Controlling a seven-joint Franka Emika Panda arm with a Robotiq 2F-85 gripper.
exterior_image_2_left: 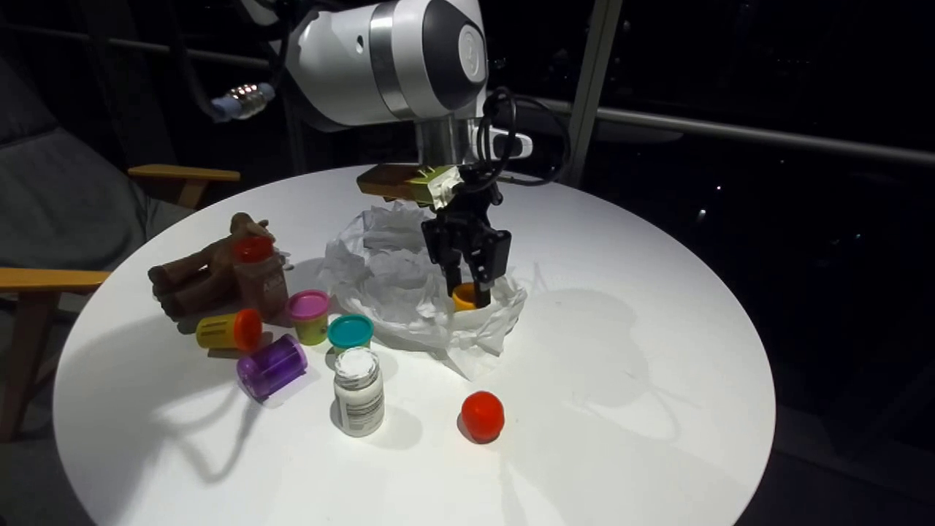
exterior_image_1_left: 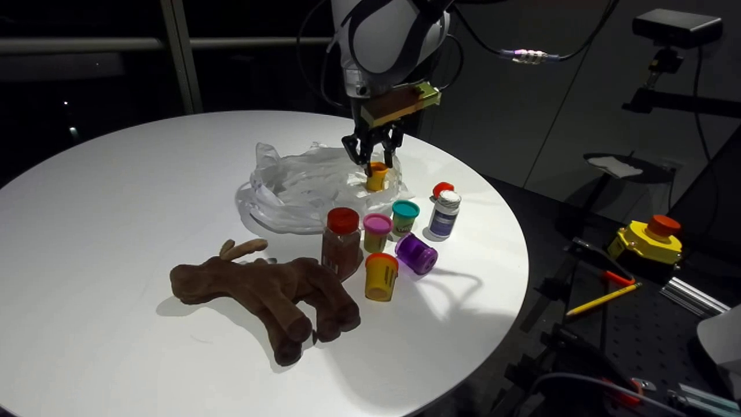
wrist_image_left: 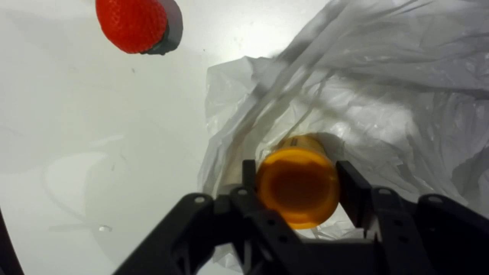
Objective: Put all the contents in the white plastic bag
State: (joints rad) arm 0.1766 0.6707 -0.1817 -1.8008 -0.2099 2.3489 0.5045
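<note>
My gripper [wrist_image_left: 295, 172] is shut on an orange jar [exterior_image_1_left: 375, 178], with a finger against either side of its rim. The jar stands upright over the crumpled white plastic bag [exterior_image_1_left: 301, 182], inside its near edge; whether its base touches the plastic I cannot tell. Outside the bag lie the brown plush toy [exterior_image_1_left: 260, 289], a clear red-lidded jar [exterior_image_1_left: 341, 249], a yellow jar [exterior_image_1_left: 381, 281] on its side, a purple jar [exterior_image_1_left: 416, 253] also lying down, a pink-lidded jar [exterior_image_1_left: 377, 233], a teal-lidded jar [exterior_image_1_left: 404, 219], a white bottle [exterior_image_2_left: 359, 394] and a red strawberry [exterior_image_2_left: 483, 416].
All of this rests on a round white table [exterior_image_2_left: 621, 453]. The jars cluster between the plush toy and the white bottle. A grey chair [exterior_image_2_left: 66, 212] with wooden arms is close to the table's edge. A yellow stop-button box [exterior_image_1_left: 645, 243] sits off the table.
</note>
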